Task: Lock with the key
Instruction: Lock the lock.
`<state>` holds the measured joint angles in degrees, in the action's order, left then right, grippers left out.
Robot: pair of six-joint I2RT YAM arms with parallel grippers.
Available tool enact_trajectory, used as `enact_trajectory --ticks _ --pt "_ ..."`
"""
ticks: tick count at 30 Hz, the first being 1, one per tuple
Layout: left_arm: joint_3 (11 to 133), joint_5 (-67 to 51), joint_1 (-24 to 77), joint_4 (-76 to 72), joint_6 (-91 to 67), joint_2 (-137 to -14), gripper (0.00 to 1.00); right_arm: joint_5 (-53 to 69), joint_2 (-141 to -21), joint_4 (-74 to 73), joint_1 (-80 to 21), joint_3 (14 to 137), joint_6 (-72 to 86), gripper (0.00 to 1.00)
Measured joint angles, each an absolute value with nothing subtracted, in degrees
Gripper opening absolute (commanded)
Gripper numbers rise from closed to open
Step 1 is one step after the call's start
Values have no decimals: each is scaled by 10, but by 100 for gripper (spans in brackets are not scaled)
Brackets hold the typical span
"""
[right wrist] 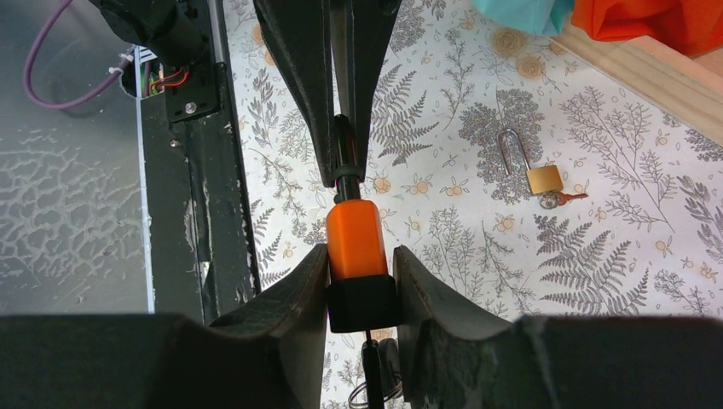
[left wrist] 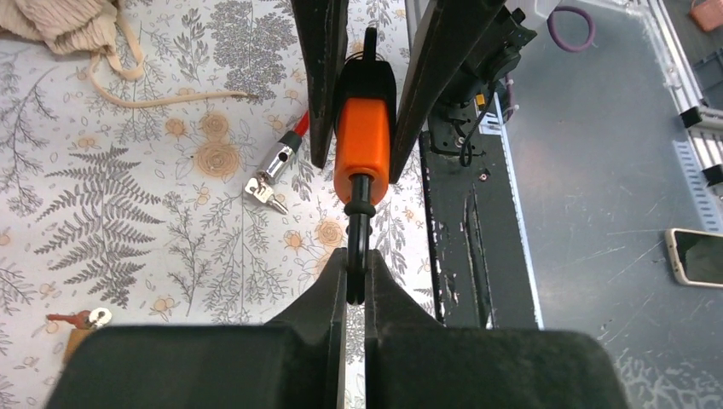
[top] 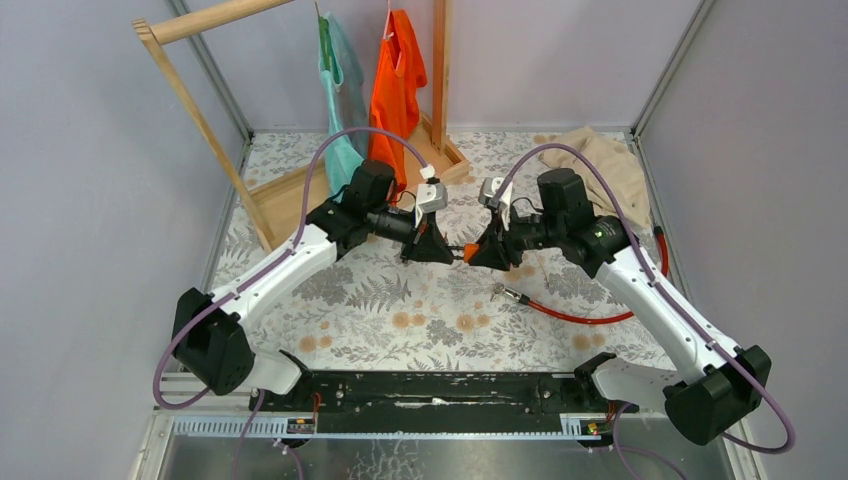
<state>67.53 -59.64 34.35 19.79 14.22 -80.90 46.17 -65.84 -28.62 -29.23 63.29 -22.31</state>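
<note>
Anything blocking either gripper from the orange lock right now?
Nothing visible. The right gripper clamps the orange lock by its body. The left gripper is shut on the black piece sticking out of the lock's end. The brass padlock and cable end lie on the table, off to the side.

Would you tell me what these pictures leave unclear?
- Left wrist: the left gripper hides the tip of the black stem it pinches.
- Right wrist: the right gripper covers the sides of the orange lock's black end.
- Top: the lock between the grippers is too small to read.
</note>
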Motion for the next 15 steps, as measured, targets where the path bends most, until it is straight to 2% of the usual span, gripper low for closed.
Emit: enact_trajectory --ticks 15 --pt "666 -605 345 137 30 -825 0 486 -688 -285 -281 651 -188 0"
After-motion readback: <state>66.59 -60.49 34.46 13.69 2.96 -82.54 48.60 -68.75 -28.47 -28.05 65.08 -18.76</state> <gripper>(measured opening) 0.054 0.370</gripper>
